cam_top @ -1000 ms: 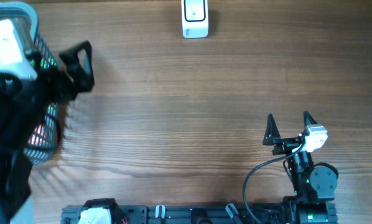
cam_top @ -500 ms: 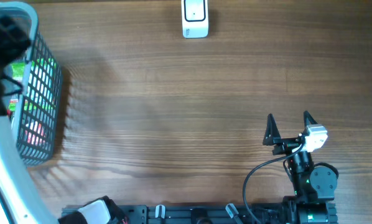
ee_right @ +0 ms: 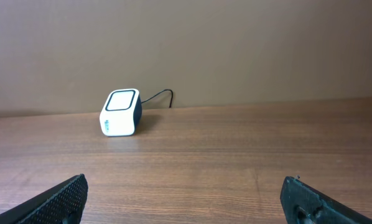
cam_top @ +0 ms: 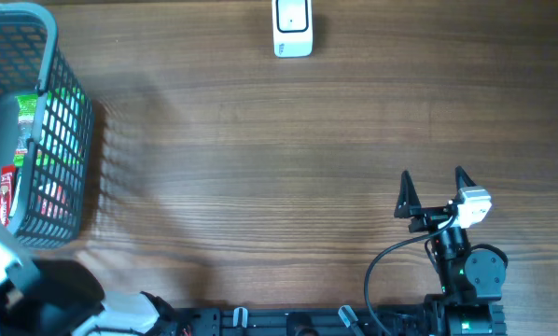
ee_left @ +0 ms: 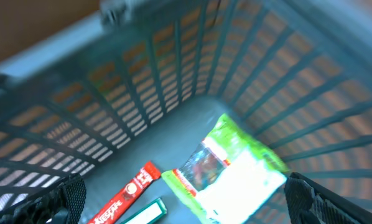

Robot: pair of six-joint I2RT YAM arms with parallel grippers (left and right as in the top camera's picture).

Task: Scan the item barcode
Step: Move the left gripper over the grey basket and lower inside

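Left gripper (ee_left: 186, 202), jaws wide and empty, hangs over the basket (ee_left: 142, 81) that holds a green packet (ee_left: 236, 168) and red bar (ee_left: 127, 196), its fingers (ee_left: 68, 199) seen only by its wrist camera; right gripper (cam_top: 433, 182), likewise spread, faces the far scanner (cam_top: 292, 28), whose cable (ee_right: 158, 96) the overhead view misses

Lighting: diffuse, even. Left wrist view motion-blurred; grey plastic mesh basket (ee_left: 142, 93) smeared. Its soft lattice shadow falls on the brown wooden table (cam_top: 307, 187).

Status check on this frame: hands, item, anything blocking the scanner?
Both empty: left hand open above basket, right hand open. In basket, green packet, ungrasped. Nothing blocks scanner.
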